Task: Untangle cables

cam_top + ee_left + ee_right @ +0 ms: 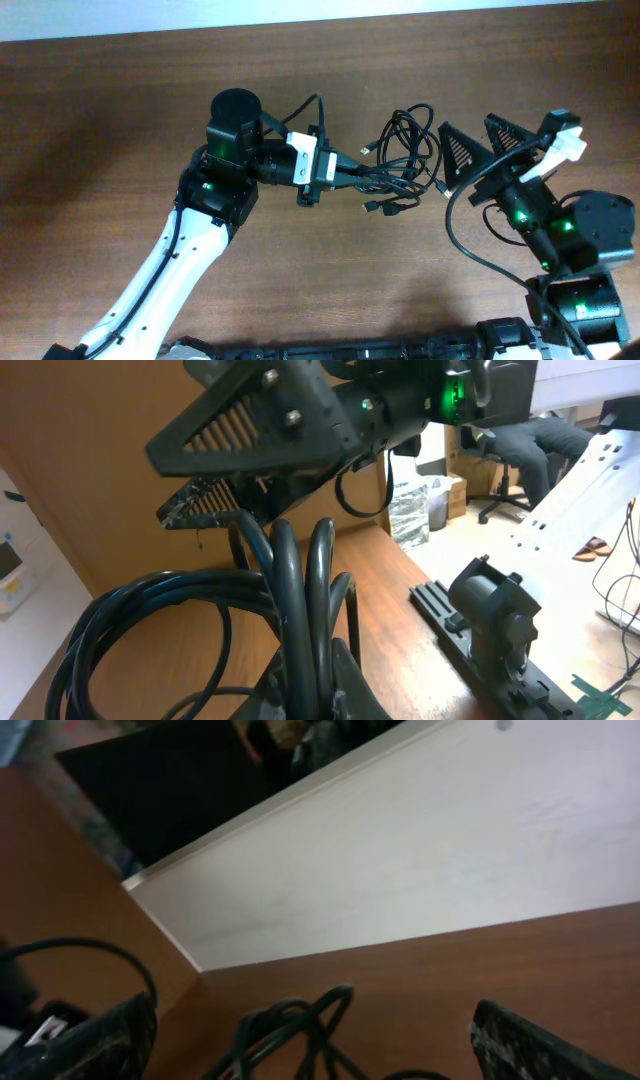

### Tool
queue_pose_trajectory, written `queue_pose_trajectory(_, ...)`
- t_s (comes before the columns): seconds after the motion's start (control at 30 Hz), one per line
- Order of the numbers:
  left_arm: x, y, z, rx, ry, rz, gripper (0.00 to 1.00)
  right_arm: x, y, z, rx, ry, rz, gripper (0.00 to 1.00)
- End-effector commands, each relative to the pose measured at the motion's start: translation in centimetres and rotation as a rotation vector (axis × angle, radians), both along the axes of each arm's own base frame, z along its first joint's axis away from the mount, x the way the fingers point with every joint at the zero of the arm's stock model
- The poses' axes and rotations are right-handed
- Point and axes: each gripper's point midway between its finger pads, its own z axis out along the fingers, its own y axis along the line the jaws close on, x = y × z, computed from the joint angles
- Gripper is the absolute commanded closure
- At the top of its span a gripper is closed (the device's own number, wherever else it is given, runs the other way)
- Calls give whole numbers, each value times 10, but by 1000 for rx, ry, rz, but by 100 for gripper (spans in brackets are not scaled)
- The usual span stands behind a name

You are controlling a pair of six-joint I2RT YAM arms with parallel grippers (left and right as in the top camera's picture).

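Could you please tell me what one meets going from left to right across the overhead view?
White left arm → shut left pincer → the tangle of thin black cables it grips → open right pincer → black right arm base.

My L arm (pixel 170 260) reaches across, L tool (pixel 372 177) pinched tight on cables (pixel 410 140); R arm (pixel 560 235) angled inward, R tool (pixel 472 140) spread wide.

Overhead view. One tabletop (pixel 120 120) carries two robot arms, the left arm (pixel 160 270) and the right arm (pixel 580 250). Each arm ends in one two-fingered tool, giving two in all: the left tool (pixel 355 172) and the right tool (pixel 482 145). One tangle of black cables (pixel 410 140) is present; its overlapping cords cannot be counted singly.
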Motion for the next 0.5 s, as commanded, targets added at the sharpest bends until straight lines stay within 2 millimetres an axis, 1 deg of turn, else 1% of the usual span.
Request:
queue_pose_trajectory(0.0, -1, 1, 5, -17, -52, -8, 100, -5, 6, 7, -13, -27, 41, 0)
queue_pose_trajectory(0.07, -6, 2, 6, -30, -83, -36, 100, -5, 6, 7, -13, -26, 41, 3)
queue_pose_trajectory(0.13, -11, 4, 7, -52, -137, -73, 100, -5, 6, 7, -13, -26, 41, 12)
queue_pose_trajectory(0.17, -11, 4, 8, -57, -150, -73, 100, -5, 6, 6, -16, -25, 41, 13)
queue_pose_trajectory(0.27, -11, 3, 12, -69, -180, -73, 100, -8, 11, 1, -130, -59, 73, 13)
queue_pose_trajectory(0.33, -10, 3, 13, -76, -196, -73, 100, -10, 14, -8, -234, -79, 102, 13)
queue_pose_trajectory(0.43, -10, 3, 16, -84, -216, -72, 100, -11, 15, -20, -312, -69, 112, 13)
queue_pose_trajectory(0.47, -10, 3, 16, -86, -220, -72, 100, -11, 15, -21, -319, -69, 115, 13)
